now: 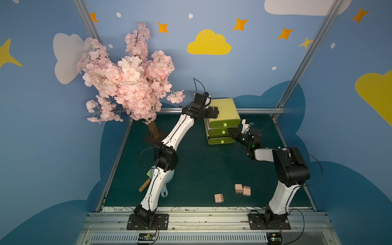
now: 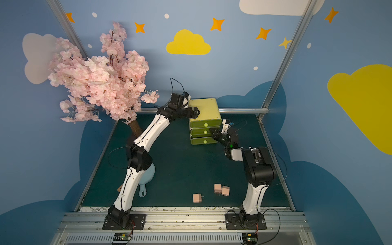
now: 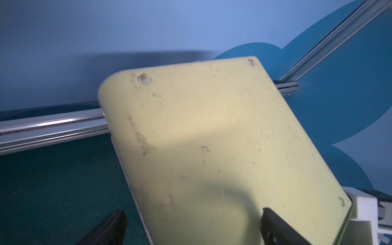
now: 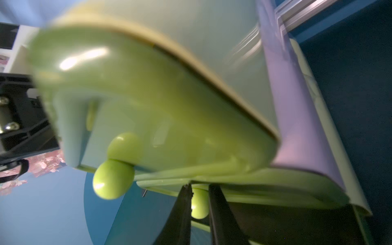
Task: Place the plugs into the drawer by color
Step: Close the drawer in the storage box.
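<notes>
In both top views the mat (image 1: 201, 167) is fenced by a rail (image 1: 261, 110) at the rear and by more rails along its sides. A broad stretch of it lies open between the arms, from the chest (image 1: 224, 107) down to the plugs (image 1: 238, 188). The chest stands at the rear edge near the rail, with a tree (image 1: 127, 80) in the rear left corner and a paddle (image 1: 168, 180) by the left edge. Of its three drawers the bottom one stands partly open, its front out beyond the others, but nothing inside shows. Three pink plugs lie near the front edge: two just beside each other and a third plug (image 2: 197, 198) apart to their left, all well away from both grippers. The left gripper (image 1: 214, 112) hangs at the chest's top front left corner. The right gripper (image 1: 230, 132) is at the middle drawer's front, just right of the middle knob (image 1: 223, 132). In the left wrist view the left gripper (image 3: 193, 213) stands wide open. One of its fingers (image 3: 112, 229) is past the chest's side over the mat and the other is over the scuffed top (image 3: 212, 127); whether either touches cannot be told. In the right wrist view, which is blurred, the right gripper's fingers (image 4: 180, 212) stand close together. The middle knob (image 4: 199, 206) shows in the narrow gap between them, but whether they pinch it cannot be told. The top knob (image 4: 113, 179) sits free beside them.
</notes>
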Robot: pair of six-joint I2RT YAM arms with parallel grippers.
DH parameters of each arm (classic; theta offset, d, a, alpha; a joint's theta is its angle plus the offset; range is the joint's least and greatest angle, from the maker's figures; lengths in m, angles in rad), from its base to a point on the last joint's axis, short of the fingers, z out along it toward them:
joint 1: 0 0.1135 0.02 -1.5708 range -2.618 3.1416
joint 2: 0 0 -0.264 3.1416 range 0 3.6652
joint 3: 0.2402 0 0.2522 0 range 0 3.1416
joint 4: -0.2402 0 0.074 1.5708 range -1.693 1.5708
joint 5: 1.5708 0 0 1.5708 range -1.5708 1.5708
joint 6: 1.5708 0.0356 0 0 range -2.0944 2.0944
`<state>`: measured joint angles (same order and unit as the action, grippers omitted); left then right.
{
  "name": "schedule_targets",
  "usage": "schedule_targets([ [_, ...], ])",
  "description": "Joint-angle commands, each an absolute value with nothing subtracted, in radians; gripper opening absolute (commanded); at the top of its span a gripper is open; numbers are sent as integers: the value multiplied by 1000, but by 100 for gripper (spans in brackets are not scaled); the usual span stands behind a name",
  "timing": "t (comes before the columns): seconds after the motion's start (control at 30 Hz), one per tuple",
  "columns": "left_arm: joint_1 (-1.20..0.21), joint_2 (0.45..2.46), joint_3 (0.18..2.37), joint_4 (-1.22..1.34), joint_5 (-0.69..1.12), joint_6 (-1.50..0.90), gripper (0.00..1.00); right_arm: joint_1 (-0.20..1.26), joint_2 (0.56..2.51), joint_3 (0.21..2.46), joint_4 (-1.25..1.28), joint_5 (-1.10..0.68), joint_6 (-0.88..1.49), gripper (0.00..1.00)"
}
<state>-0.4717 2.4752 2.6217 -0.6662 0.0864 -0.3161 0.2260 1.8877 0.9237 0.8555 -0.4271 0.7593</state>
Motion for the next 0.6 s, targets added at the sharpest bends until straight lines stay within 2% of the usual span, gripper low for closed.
schedule_targets([
  [0.0,-471,2459,2606,-735,73,-289,100,227,1918,965,769,-431,703,21],
  [0.13,-469,2462,2606,-733,79,-293,100,231,1943,992,755,-434,663,22],
  [0.3,-464,2461,2606,-733,86,-296,100,212,1856,991,618,-532,479,37],
  [0.37,-462,2459,2606,-732,92,-298,100,206,1780,979,492,-576,369,43],
  [0.5,-459,2459,2609,-727,123,-308,100,240,1669,1068,41,-599,9,55],
  [0.57,-459,2457,2609,-726,137,-313,100,271,1662,1146,-160,-550,-169,57],
])
